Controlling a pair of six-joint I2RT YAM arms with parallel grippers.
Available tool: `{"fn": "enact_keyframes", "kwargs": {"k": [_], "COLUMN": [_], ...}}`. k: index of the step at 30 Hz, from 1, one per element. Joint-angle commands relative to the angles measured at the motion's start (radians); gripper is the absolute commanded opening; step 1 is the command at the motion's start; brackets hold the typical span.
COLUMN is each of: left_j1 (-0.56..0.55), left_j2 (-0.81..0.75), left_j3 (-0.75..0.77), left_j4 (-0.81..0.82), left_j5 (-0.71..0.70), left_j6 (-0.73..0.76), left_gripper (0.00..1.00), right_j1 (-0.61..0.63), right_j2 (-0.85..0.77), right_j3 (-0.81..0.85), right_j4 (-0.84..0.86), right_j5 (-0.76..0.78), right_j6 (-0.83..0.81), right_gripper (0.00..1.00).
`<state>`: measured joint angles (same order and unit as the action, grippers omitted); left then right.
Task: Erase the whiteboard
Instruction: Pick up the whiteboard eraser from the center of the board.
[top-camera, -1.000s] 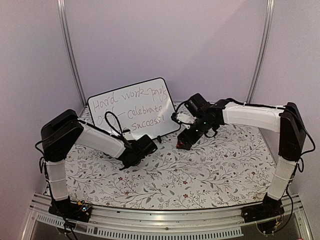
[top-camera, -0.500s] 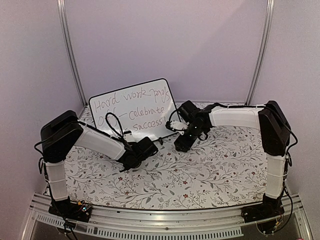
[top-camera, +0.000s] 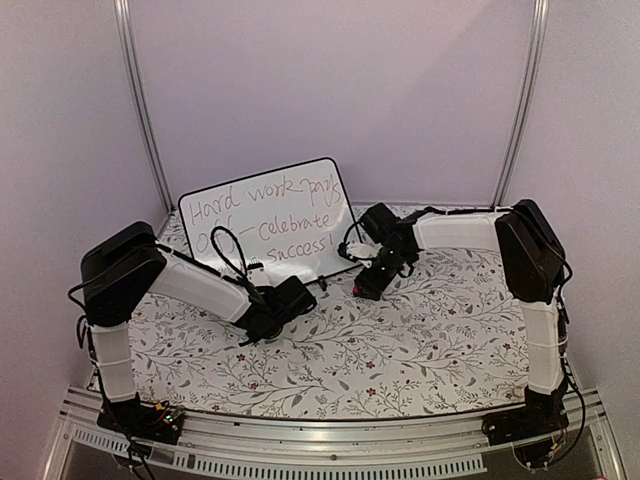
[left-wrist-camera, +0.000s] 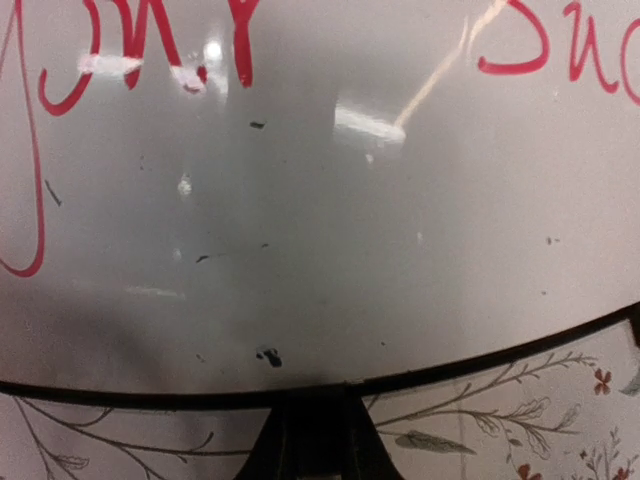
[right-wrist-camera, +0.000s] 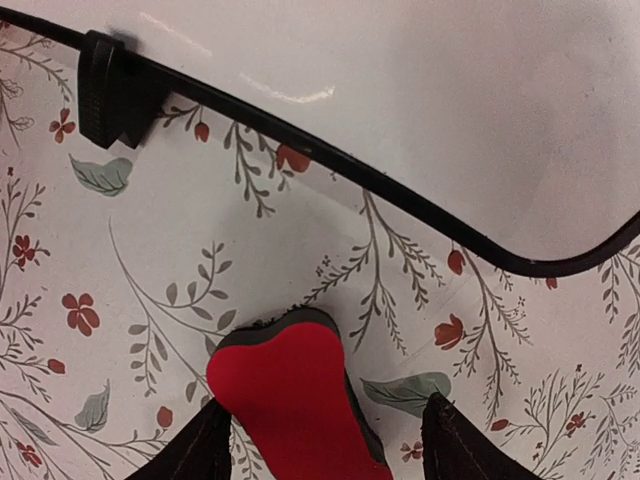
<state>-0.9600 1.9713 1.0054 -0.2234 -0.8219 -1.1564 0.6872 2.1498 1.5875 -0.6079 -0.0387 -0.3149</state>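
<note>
Whiteboard (top-camera: 265, 215) stands far left, its writing unwiped; right gripper (right-wrist-camera: 325, 418) straddles the eraser (right-wrist-camera: 285, 385), jaws half wide, unclamped; left gripper (top-camera: 300, 292) is closed. An off-centre pinch could squirt the eraser away.

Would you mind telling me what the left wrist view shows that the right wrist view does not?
Only the left wrist view shows the red handwriting on the whiteboard. Only the right wrist view shows the red eraser lying between the fingers of the right tool, and a black foot clipped on the board's rim; the board area there is blank. Both show the glossy white board, its thin black rim and the floral tablecloth.
</note>
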Motion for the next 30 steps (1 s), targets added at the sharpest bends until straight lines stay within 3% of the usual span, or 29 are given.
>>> {"fn": "enact_keyframes", "kwargs": {"k": [1,11,15,23,30], "left_j1": [-0.053,-0.054,-0.055,-0.068,-0.127], "left_j2": [0.001,0.009,0.013,0.014,0.015], "left_j3": [-0.028,-0.023,-0.021,-0.019,-0.014], "left_j4": [-0.045,-0.044,-0.044,-0.032,0.006], "left_j5": [0.104,0.106,0.109,0.108,0.106], "left_j6": [0.021,0.019,0.02,0.041,0.13], "left_gripper": [0.0,0.0,0.0,0.0,0.0], "right_j1": [-0.006,-0.006,-0.006,-0.006,-0.006], "right_j2": [0.032,0.026,0.013,-0.055,-0.295], "right_j3": [0.027,0.026,0.024,-0.016,-0.126], "right_j4": [-0.004,-0.02,-0.025,-0.03,-0.03], "right_j5": [-0.031,-0.081,-0.083,-0.094,-0.069], "right_j6": [-0.017,-0.016,-0.008,0.045,0.166], "right_gripper": [0.61,0.35,0.11,0.12,0.13]}}
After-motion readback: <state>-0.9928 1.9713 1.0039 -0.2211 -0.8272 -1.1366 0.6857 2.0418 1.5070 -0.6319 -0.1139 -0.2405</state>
